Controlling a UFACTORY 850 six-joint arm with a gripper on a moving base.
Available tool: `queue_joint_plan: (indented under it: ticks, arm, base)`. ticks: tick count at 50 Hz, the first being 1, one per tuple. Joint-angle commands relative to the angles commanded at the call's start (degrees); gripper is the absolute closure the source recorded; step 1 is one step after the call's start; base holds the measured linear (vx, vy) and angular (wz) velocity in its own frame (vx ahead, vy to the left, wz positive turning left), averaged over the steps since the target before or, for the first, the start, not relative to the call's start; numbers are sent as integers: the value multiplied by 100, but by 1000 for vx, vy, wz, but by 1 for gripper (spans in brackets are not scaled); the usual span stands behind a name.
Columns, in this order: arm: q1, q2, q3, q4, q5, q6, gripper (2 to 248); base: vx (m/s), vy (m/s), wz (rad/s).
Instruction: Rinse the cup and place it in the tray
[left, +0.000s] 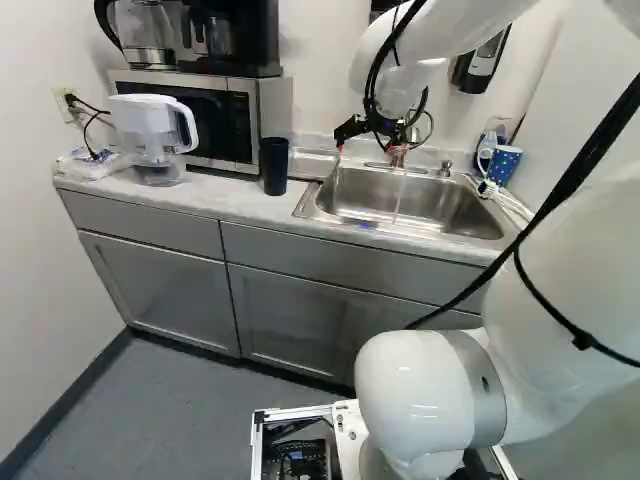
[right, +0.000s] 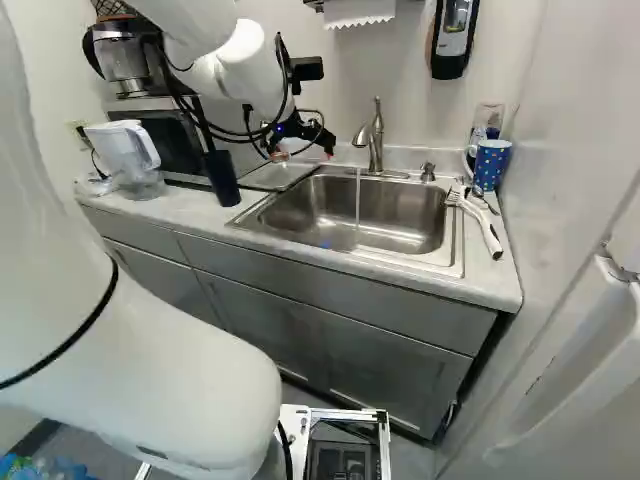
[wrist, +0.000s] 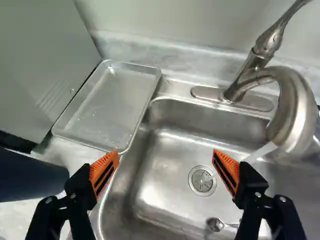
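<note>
My gripper (right: 304, 152) hangs above the tray side of the sink (right: 460, 232). In the wrist view the gripper (wrist: 166, 167) is open, with nothing between its fingers. A shallow metal tray (wrist: 112, 105) lies on the counter beside the sink, ahead of one finger, and holds nothing but small droplets. A dark, tall cup (right: 222, 178) stands upright on the counter beside the tray; part of this cup (wrist: 30, 177) shows beside the same finger. A blue dotted mug (right: 490, 163) stands at the sink's far side. Water (right: 357, 205) runs from the faucet (wrist: 295, 110).
A spoon (wrist: 215, 224) lies in the basin near the drain (wrist: 202, 181). The faucet arches over the basin beside the gripper. A microwave (left: 190, 115) and a water pitcher (left: 150, 130) stand left of the dark cup. A white-handled utensil (right: 485, 228) lies near the mug.
</note>
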Motion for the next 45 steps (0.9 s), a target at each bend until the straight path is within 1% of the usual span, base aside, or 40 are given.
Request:
queue_joint_plan:
  ticks: [7,45]
  arm:
    - [-72,81,72,0,-305,0,3]
    - [-689,413,363,0,-289,0,3]
  base:
    - [0,0,0]
    - [0,0,0]
